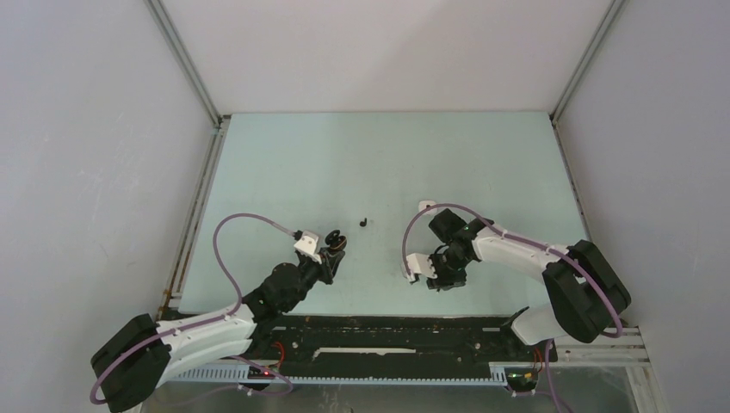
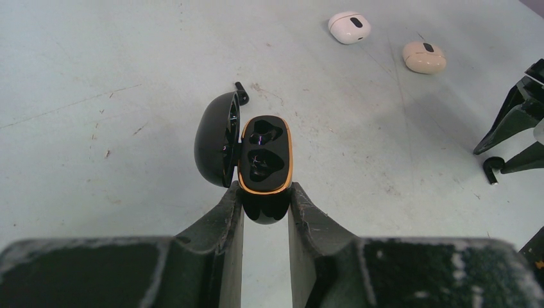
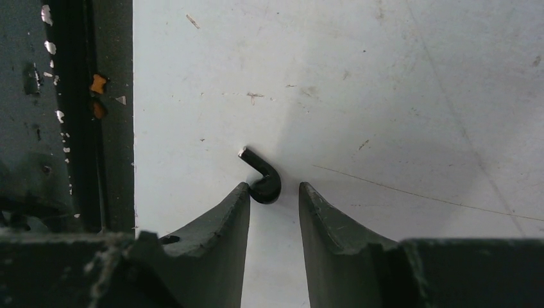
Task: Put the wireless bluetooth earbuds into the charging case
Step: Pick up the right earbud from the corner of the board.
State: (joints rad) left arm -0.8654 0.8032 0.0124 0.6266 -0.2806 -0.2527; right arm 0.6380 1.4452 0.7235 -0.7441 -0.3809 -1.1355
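I find the left gripper [image 2: 266,192] clamped tight on the case [image 2: 264,157], whose lid is open. The right gripper [image 3: 274,189] has its jaws narrowly apart around a black earbud [image 3: 264,183] lying on the table [image 3: 398,96], with a gap on one side. A second earbud [image 1: 364,221] lies at 2 o'clock from the case in the top view.

Colours on my pale green table [image 1: 344,163]
The charging case [image 2: 264,160] was glossy black, gold-rimmed; I saw a black earbud [image 3: 265,185], a white closed case, a beige closed case.
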